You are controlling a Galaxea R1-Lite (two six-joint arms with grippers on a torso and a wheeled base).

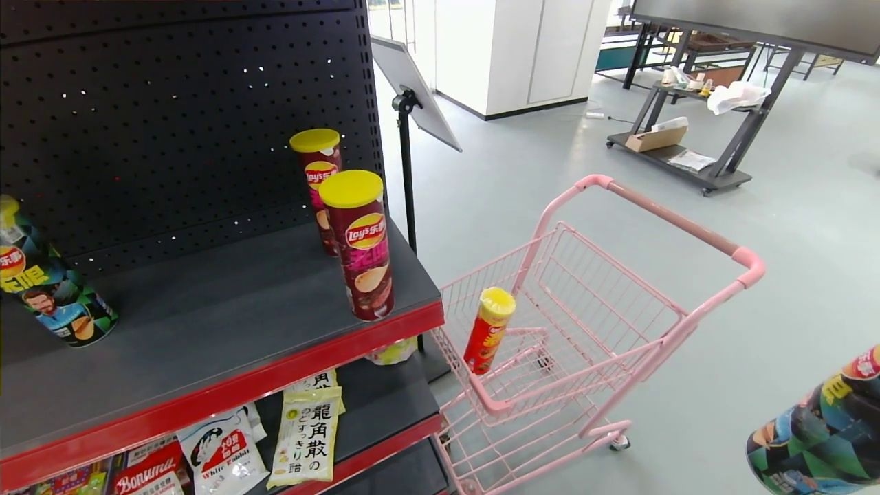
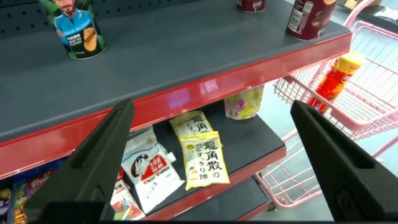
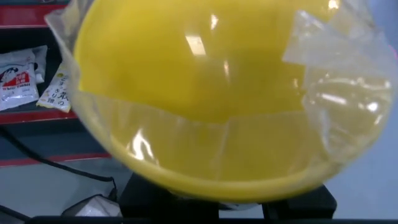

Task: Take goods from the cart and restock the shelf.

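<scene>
We hold the patterned can pinched in our right gripper, well right of the shelf, likely bound for its twin there; our left gripper hangs spread and bare before the shelf.

You see two maroon cans with yellow lids on the dark grey, red-edged shelf, a yellow-lidded red can in the pink cart, and a yellow-lidded patterned can of teal, green and black triangles.
</scene>
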